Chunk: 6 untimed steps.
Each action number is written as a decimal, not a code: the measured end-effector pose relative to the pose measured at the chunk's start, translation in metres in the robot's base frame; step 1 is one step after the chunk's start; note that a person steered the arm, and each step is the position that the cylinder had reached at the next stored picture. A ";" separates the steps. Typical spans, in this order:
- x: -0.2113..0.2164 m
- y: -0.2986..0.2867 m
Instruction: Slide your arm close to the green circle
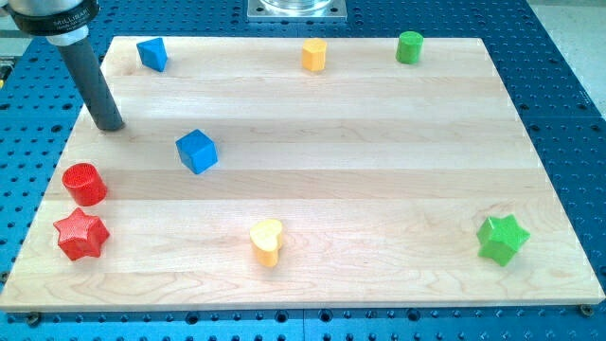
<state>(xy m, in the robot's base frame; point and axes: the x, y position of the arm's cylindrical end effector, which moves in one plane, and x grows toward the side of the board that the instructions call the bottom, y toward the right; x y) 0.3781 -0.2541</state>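
Your tip [111, 126] sits far left; no jaws here. The green circle [410, 46], top right, looks light, rigid, slidey; approach, don't shove.

The dark rod slants in from the view's top-left corner, and my tip [110, 125] rests low at the view's left side.

This looks like a robotics lab. A pale wooden table [312, 114] lies on a blue perforated metal breadboard [559, 85] studded with regular mounting holes, the kind found on optical benches. At 12 o'clock a grey machined metal base plate [296, 8] is bolted down beyond the table's edge.
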 end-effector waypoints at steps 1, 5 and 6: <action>0.002 -0.007; -0.012 0.077; -0.063 0.220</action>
